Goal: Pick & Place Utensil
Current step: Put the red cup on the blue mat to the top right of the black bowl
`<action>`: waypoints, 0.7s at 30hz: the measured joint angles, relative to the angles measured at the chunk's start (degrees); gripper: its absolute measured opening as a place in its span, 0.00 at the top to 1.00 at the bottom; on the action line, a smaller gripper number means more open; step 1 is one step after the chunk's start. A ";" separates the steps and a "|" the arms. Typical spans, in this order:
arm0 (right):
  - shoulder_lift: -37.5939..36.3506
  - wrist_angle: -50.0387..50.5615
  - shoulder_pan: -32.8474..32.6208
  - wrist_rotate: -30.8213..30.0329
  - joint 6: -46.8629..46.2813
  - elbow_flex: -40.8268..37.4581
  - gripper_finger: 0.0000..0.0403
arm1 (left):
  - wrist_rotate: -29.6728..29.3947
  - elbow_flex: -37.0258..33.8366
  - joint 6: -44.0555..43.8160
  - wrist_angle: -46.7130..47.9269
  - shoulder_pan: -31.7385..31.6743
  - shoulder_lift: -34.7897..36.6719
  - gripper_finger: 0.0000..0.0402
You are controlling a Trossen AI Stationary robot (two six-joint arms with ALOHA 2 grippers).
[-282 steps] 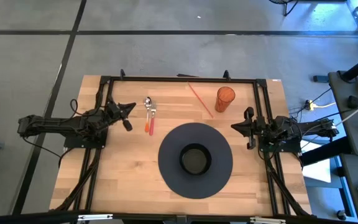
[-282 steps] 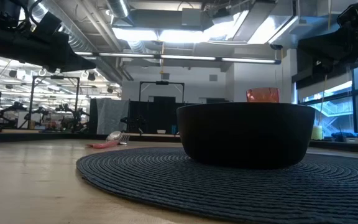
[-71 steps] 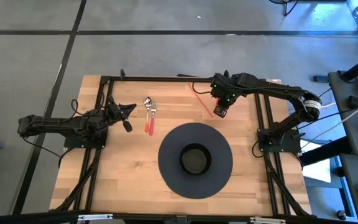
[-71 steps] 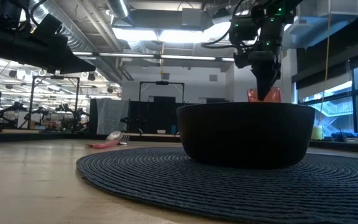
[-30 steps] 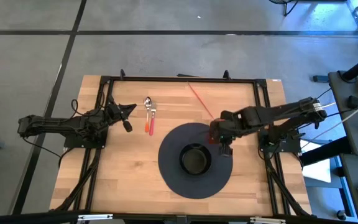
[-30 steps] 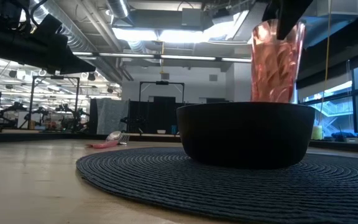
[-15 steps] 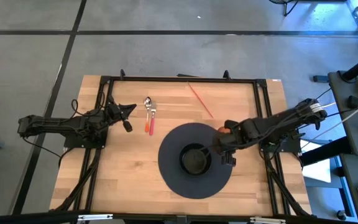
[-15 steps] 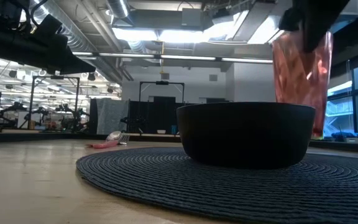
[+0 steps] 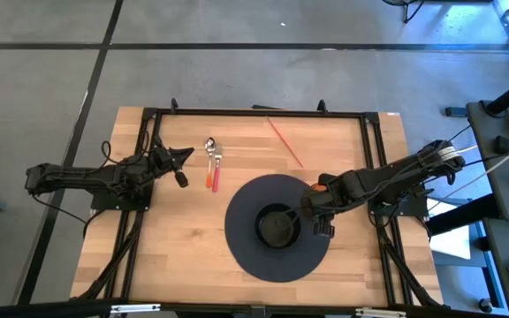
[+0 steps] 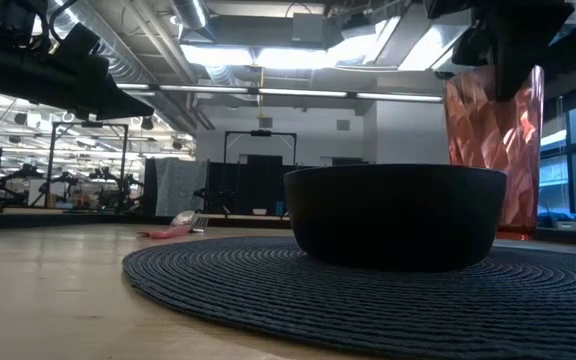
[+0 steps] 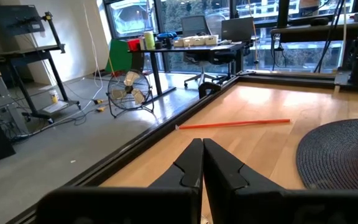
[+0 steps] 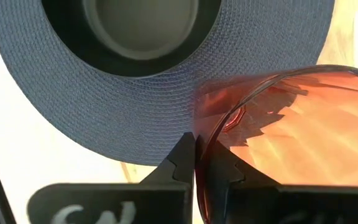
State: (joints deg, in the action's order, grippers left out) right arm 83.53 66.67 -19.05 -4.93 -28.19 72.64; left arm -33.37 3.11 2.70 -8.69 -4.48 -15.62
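The utensil (image 9: 212, 166), silver-headed with an orange-red handle, lies flat on the wood beside a second similar piece; in the low view it is the utensil (image 10: 175, 230) far off at the left. My left gripper (image 9: 186, 155) waits shut just left of it, fingers together in its wrist view (image 11: 202, 155). My right gripper (image 9: 311, 210) is shut on a faceted orange cup (image 10: 495, 150) over the right part of the round dark mat (image 9: 246, 256), right of the black bowl (image 9: 277, 226). Whether the cup's base touches the mat I cannot tell. My right gripper pinches the orange cup by its rim (image 12: 205, 134), one finger (image 12: 180, 158) outside the wall and the other finger (image 12: 222, 168) inside. It comes from above, pointing down. The cup hangs upright below the fingers, its base (image 10: 513, 232) low beside the bowl.
A thin orange straw (image 9: 285, 141) lies slanted on the far part of the table, also the straw (image 11: 232, 124) in the left wrist view. A black frame (image 9: 254, 112) borders the table. Bare wood lies left and near of the mat.
My right gripper, having taken hold of the cup, has moved toward the table's near edge and down, carrying the cup along the bowl's right side. The cup has come from where it stood beyond the mat to about table height beside the bowl.
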 joint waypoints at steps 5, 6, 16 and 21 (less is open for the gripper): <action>0.00 -0.01 -0.01 0.02 -0.94 0.01 0.97 | 0.01 0.00 0.00 0.00 0.01 0.00 0.99; 0.00 0.00 0.00 0.02 -0.98 0.00 0.97 | 0.01 0.00 0.00 0.00 0.00 0.00 0.99; 3.19 0.25 0.00 -0.05 0.24 -0.01 0.97 | 0.00 0.00 0.01 0.26 0.01 0.01 0.99; 4.88 0.22 -0.02 -0.31 1.03 0.22 0.97 | 0.00 0.00 0.00 0.38 0.00 0.00 0.99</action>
State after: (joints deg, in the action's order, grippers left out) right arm 88.40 66.89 -19.07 -5.23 -27.16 72.86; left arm -33.37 3.11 2.70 -8.31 -4.48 -15.62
